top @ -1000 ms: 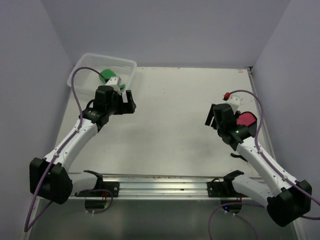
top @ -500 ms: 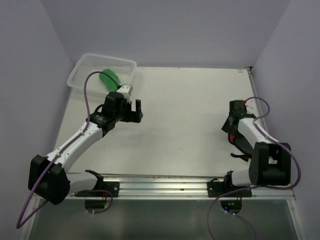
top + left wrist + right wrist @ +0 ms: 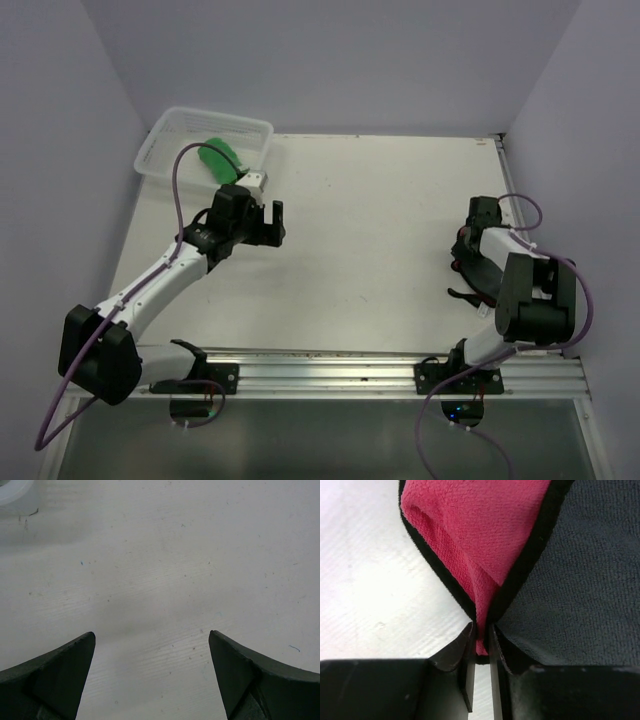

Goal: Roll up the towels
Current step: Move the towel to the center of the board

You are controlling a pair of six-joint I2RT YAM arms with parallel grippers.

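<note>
Bright green first: the green towel (image 3: 222, 157) lies as a long lump inside the mesh basket (image 3: 160, 135) at the far left corner of the table (image 3: 380, 220). Rolled or merely bunched, cannot tell. The left arm (image 3: 160, 275) ends just short of the basket's near rim. The right arm (image 3: 525, 300) is folded back tight on itself by the right edge, and its load is hidden from above.

Left wrist: the left gripper (image 3: 152, 645) is spread wide, with only bare table between the fingers.

Right wrist: the right gripper (image 3: 480, 637) is nipped together on a thin fold of the red towel (image 3: 485, 530) at its black hem. The grey underside (image 3: 590, 590) is turned up to the right.

Risks, as I judge them:
- The bite is shallow and on the hem only, so pulling could slide the cloth out.
- A single pinched corner may drag the towel across the table rather than turn it, giving a skewed, loose roll.
- The cramped arm pose leaves little reach.
</note>
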